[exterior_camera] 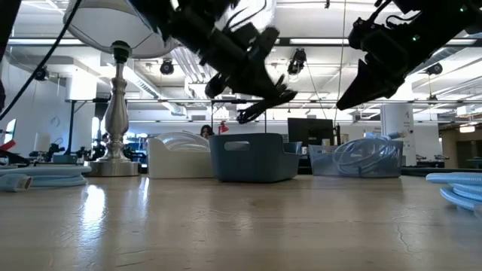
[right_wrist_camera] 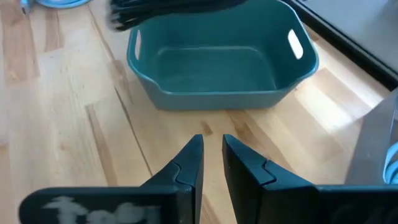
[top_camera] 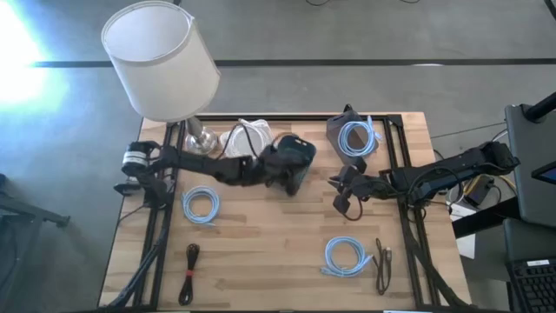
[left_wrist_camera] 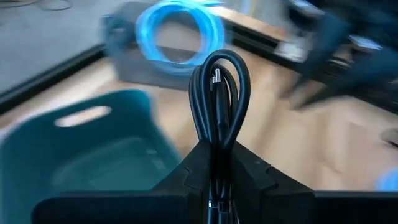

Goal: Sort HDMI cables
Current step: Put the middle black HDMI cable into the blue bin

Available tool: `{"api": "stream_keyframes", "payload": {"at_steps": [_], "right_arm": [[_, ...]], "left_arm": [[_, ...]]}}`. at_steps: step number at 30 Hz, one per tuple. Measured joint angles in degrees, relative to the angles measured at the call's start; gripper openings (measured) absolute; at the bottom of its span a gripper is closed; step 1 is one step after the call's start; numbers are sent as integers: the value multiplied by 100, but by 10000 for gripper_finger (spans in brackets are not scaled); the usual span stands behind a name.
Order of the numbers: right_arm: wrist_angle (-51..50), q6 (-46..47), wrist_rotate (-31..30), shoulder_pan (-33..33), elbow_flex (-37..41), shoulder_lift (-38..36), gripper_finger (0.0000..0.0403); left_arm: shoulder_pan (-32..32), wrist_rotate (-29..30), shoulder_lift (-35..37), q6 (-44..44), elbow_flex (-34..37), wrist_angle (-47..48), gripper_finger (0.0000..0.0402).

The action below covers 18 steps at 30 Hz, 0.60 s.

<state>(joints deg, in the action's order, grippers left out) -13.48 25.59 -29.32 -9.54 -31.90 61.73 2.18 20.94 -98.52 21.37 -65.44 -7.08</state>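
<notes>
My left gripper (top_camera: 294,174) hovers over the dark teal bin (top_camera: 300,155) and is shut on a black folded HDMI bundle (left_wrist_camera: 217,87). My right gripper (right_wrist_camera: 212,152) hangs above bare wood near the table's right side (top_camera: 344,198); it holds nothing and its fingers stand a narrow gap apart. White coils lie in the white bin (top_camera: 248,135), and a light-blue coil (top_camera: 356,137) lies in the grey bin. Two more light-blue coils (top_camera: 201,206) (top_camera: 347,256) and two dark bundles (top_camera: 189,274) (top_camera: 384,265) lie flat on the table. My left gripper pinches the black bundle between its two fingers, across the doubled strands (left_wrist_camera: 217,140). The bundle's folded loop end (left_wrist_camera: 219,59) sticks out beyond the fingertips. The bundle is lifted clear, above the teal bin (left_wrist_camera: 93,149). In the low view the gripper (exterior_camera: 263,98) slants downward.
A table lamp (top_camera: 161,61) stands at the far left corner, its base (exterior_camera: 114,162) beside the white bin (exterior_camera: 177,154). Three bins line the far edge. Bare wood shows in the table's middle and along the near edge between the loose cables.
</notes>
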Motion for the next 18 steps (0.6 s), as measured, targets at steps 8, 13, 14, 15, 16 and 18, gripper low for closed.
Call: {"api": "stream_keyframes", "payload": {"at_steps": [8,13,14,15,16,18], "right_arm": [[9,56,-4,2,9,0,52],[12,49,-12,2,9,-2,52],[12,42,-15,2,9,-2,52],[14,39,-15,2,9,-2,52],[18,39,-15,2,9,-2,52],[20,39,-15,2,9,-2,52]], "left_arm": [[713,5,-99,22,18,5,53],[786,-6,-276,26,18,7,60],[784,-18,-327,26,18,7,60],[784,-35,-382,26,18,7,61],[775,-42,-435,28,18,14,61],[769,-43,-532,40,23,49,62]]}}
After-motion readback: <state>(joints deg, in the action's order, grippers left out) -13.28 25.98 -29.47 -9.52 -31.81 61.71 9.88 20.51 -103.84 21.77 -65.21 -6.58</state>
